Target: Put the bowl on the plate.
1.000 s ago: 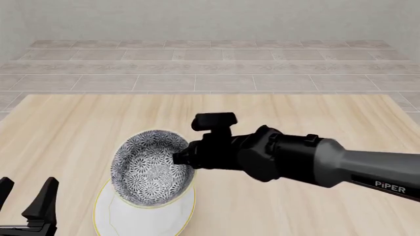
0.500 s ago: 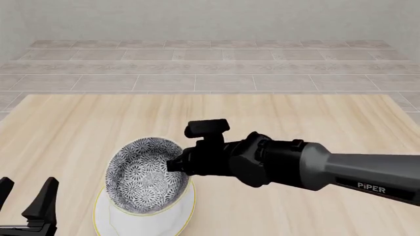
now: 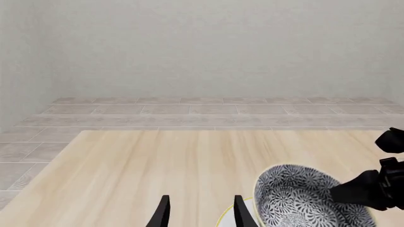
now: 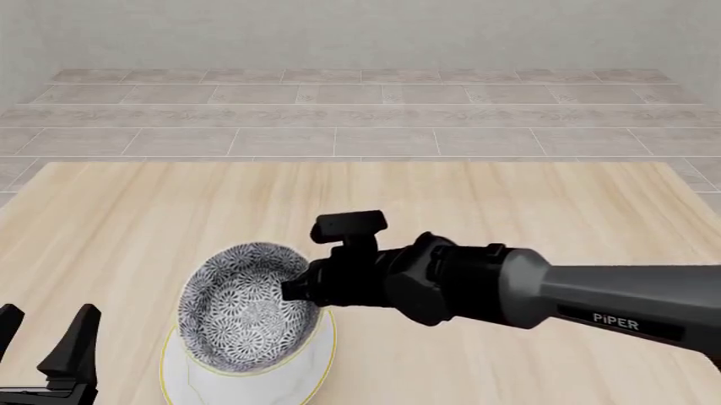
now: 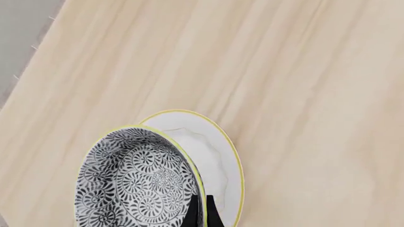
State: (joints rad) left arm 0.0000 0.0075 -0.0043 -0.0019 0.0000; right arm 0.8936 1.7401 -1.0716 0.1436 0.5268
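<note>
The floral-patterned bowl [image 4: 250, 305] hangs tilted just over the white plate [image 4: 214, 380] near the table's front left. My right gripper [image 4: 295, 287] is shut on the bowl's right rim. In the right wrist view the bowl [image 5: 136, 184] covers part of the gold-rimmed plate [image 5: 218, 161], with the fingers [image 5: 200, 213] pinching its rim. My left gripper [image 4: 46, 342] stands open at the front left corner, holding nothing. In the left wrist view the fingertips [image 3: 162, 210] are apart, with the bowl [image 3: 303, 198] and a sliver of the plate [image 3: 228, 218] beyond them.
The pale wooden table [image 4: 507, 211] stretches behind and to the right of the plate. A tiled floor [image 4: 360, 110] and a grey wall lie beyond the far edge. My right arm [image 4: 586, 295] crosses the table's right half.
The right arm has carried the bowl lower and slightly left, closer over the plate. The left gripper has not moved.
</note>
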